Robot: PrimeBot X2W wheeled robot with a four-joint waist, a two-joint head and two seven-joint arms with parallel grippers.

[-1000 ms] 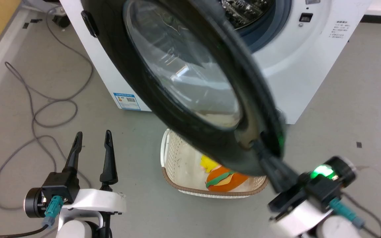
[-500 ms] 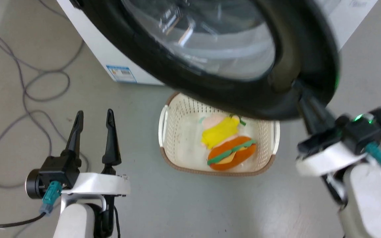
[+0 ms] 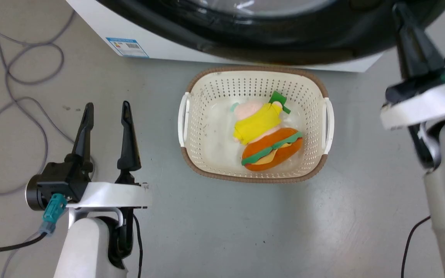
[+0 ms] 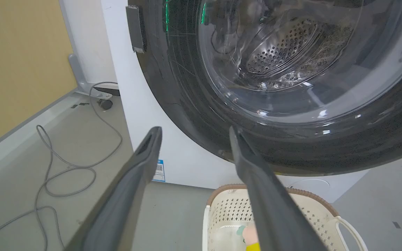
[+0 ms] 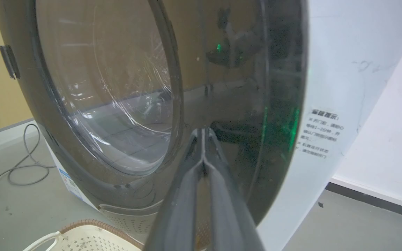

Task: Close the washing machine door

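Washing machine (image 3: 102, 19) stands at the far side of the floor. The washing machine door (image 3: 284, 46) lies across its front. A label (image 3: 126, 45) sits low on the machine's front, at the left corner.

A basket (image 3: 191, 88) rests on the floor just in front of the machine, under the door's lower edge. In it lie two soft toys, touching: a doll (image 3: 257, 123) on the machine's side and a toy burger (image 3: 272, 150) on the near side.

A cable (image 3: 25, 77) lies looped on the floor left of the machine and basket.

The left gripper (image 3: 106, 104) hangs over the floor left of the basket, apart from the door. The right gripper (image 5: 203, 132) is right of the basket, tips at the door's face near its right edge.
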